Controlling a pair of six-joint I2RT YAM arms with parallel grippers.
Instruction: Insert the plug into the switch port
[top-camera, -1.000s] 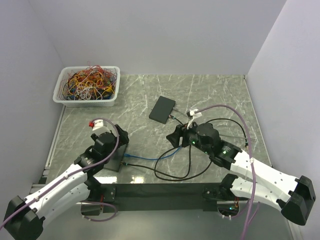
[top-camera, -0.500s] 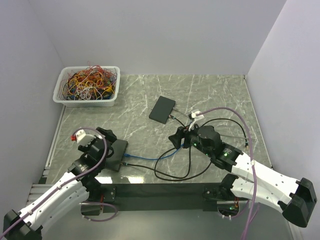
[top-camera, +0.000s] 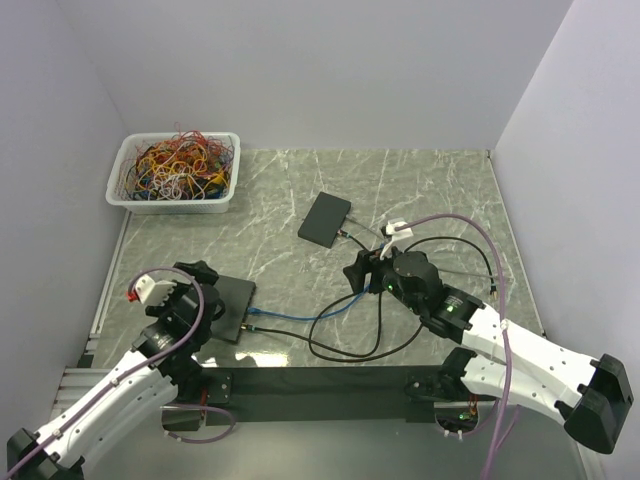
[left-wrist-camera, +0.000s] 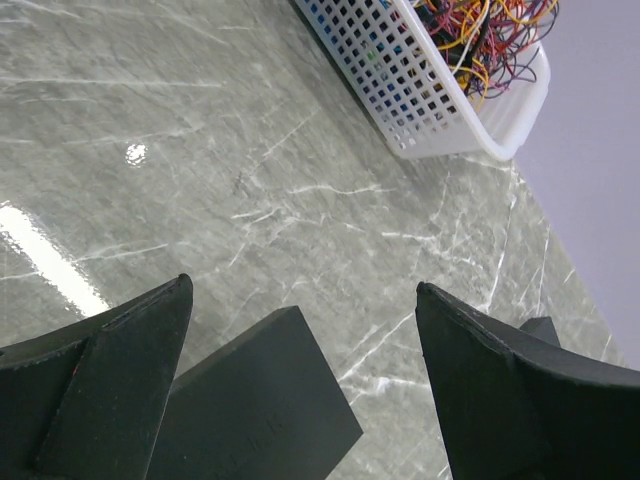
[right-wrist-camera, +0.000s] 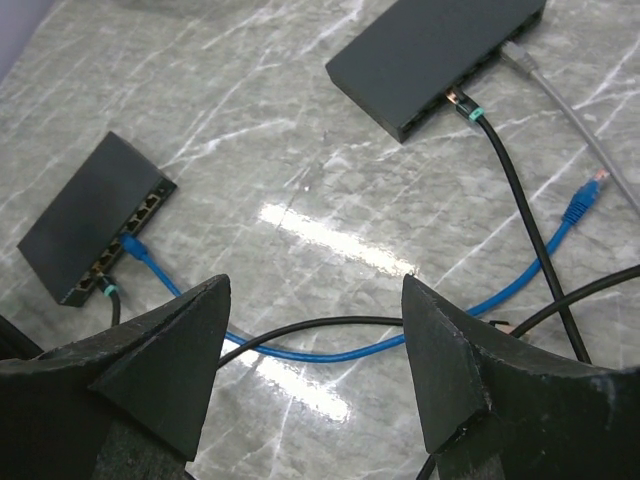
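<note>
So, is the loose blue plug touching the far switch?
Apart. Right wrist view shows table between the loose blue plug and the far switch.

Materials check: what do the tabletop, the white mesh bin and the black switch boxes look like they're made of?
Grey-green veined tabletop: marble or marble-print laminate, glossy; lamp glare mirrors on it.
White perforated basket: moulded plastic, likely, from its even square holes and rounded rim.
Two black rectangular switch boxes: matte casing, no glare; plastic or painted metal, cannot tell.
</note>
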